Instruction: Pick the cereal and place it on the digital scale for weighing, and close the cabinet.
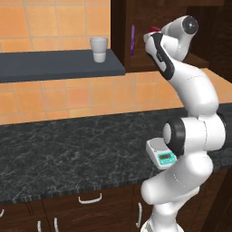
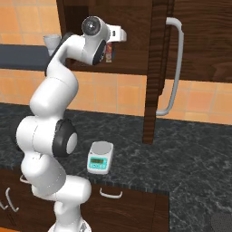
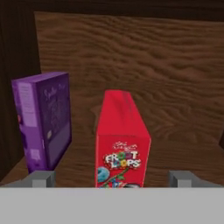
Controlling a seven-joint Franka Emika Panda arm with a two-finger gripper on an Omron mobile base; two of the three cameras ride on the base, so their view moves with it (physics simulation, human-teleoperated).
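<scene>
A rendered home kitchen.

The wall is covered with orange tiles [image 1: 68, 97], and a dark marble-like counter [image 1: 68, 149] runs along it over brown drawers with curved handles [image 1: 89, 198]. A dark wooden wall cabinet [image 2: 199, 41] hangs above, with food boxes [image 3: 122, 140] on its shelf. A digital scale [image 2: 100, 157] stands on the counter, and a cup [image 1: 99, 49] on a grey shelf [image 1: 54, 65].

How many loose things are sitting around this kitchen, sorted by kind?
Boxes in the cabinet: 2, the red cereal and a purple box
Cups: 1, the grey cup on the shelf
Scales: 1, the digital scale on the counter
Total: 4
</scene>
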